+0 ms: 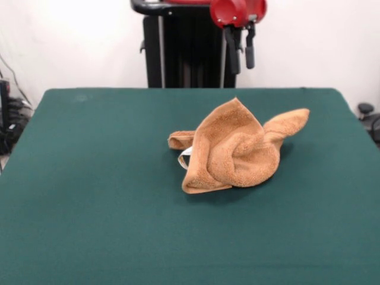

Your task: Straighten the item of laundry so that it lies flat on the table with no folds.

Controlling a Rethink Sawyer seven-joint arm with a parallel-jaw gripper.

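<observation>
Towel (234, 148) crumpled in folded heap right of centre on green bench (89, 178); white tag (184, 157) at its left, no writing I can read. Fingers (241, 52) raised above far edge, parted, empty.

A: Any legible text, labels, brands or numbers in the front view?

B: None. The small white tag (184, 158) at the towel (234, 148) edge is too small to show any print.

A: The red arm housing (237, 10)?

B: No logo or lettering can be made out on the part that shows.

A: The black pedestal (184, 50)?

B: Plain; no plate, sticker or serial is readable.

A: The green table (89, 208)?

B: Bare cloth, no markings or signs. The white wall (71, 41) also carries none.

A: Entry: 0 readable texts, 0 numbers, 0 signs.
</observation>
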